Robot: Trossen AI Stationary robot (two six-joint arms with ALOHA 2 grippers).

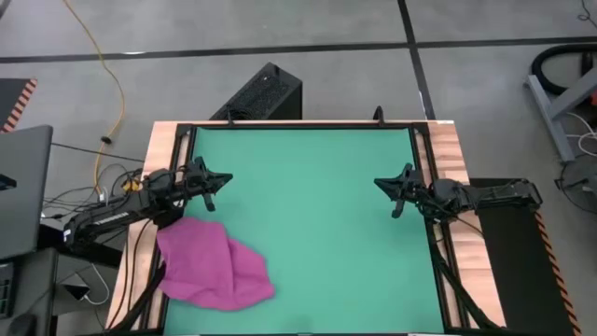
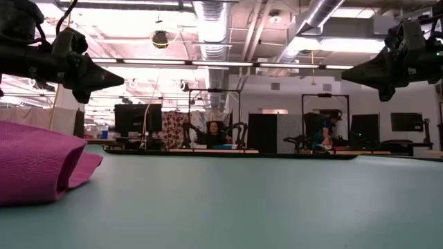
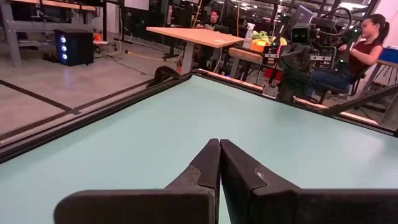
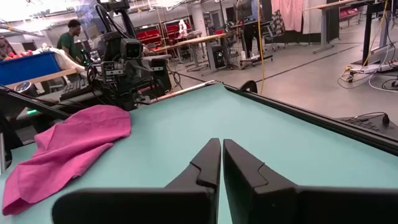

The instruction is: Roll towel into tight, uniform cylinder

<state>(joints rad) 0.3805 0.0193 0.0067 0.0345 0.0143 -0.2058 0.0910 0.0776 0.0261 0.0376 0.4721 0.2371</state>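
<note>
The magenta-pink towel (image 1: 213, 262) lies crumpled and partly folded on the green mat (image 1: 326, 233) at the near left corner; it also shows in the low view (image 2: 38, 166) and the right wrist view (image 4: 68, 149). My left gripper (image 1: 227, 177) hovers shut above the mat's left side, just beyond the towel, touching nothing. My right gripper (image 1: 378, 183) hovers slightly open above the mat's right side, far from the towel. Both sets of fingers show in their wrist views (image 3: 220, 152) (image 4: 221, 152).
A black frame (image 1: 303, 125) borders the mat on the wooden table. A black box (image 1: 266, 91) stands beyond the far edge. Cables (image 1: 103, 182) lie off the table's left. People sit at desks (image 3: 364, 43) in the room beyond.
</note>
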